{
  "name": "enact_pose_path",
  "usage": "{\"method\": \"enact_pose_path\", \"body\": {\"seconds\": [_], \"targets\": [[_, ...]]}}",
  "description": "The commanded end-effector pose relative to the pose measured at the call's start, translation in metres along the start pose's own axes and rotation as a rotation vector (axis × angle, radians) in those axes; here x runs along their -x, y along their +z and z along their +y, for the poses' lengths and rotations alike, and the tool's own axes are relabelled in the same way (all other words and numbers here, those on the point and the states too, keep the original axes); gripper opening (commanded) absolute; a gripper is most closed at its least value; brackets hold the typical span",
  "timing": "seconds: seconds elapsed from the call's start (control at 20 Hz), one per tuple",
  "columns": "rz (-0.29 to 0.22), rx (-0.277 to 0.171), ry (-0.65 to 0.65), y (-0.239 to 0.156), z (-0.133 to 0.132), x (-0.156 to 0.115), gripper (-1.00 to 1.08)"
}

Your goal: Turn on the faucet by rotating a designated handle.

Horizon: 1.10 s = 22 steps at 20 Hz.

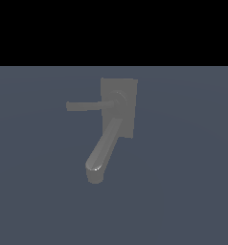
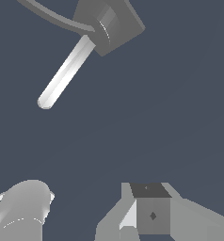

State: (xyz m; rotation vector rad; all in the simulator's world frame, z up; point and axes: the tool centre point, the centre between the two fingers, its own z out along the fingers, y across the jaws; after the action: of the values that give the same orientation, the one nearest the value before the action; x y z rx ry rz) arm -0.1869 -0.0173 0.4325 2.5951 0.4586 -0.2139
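The grey faucet [image 1: 119, 95] has a flat rectangular back plate and shows whole in the exterior view. Its thick round-ended spout [image 1: 103, 151] slopes down toward the exterior view's left. The handle [image 1: 85, 105], a thin curved bar, sticks out level from the round hub toward the exterior view's left. In the wrist view the spout [image 2: 65, 72] appears as a bright rod leaving the plate below the hub [image 2: 117, 19], with part of the handle at top left. My gripper [image 2: 85, 212] is open, its fingers [image 2: 151, 214] well short of the handle with nothing between them. The arm is absent from the exterior view.
A plain dark blue-grey surface [image 1: 183, 182] spreads around the faucet on every side. A black band fills the top of the exterior view.
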Motion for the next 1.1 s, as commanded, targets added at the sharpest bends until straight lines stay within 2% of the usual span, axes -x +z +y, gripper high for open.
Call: {"method": "enact_pose_path", "body": {"seconds": [0.0,0.55,1.05], "targets": [[-0.023,0.062,-0.039,0.007,0.004,-0.008,-1.00],[-0.105,0.336,-0.224,0.031,0.014,-0.050,-1.00],[-0.155,0.589,-0.415,0.043,0.012,-0.095,-1.00]]}}
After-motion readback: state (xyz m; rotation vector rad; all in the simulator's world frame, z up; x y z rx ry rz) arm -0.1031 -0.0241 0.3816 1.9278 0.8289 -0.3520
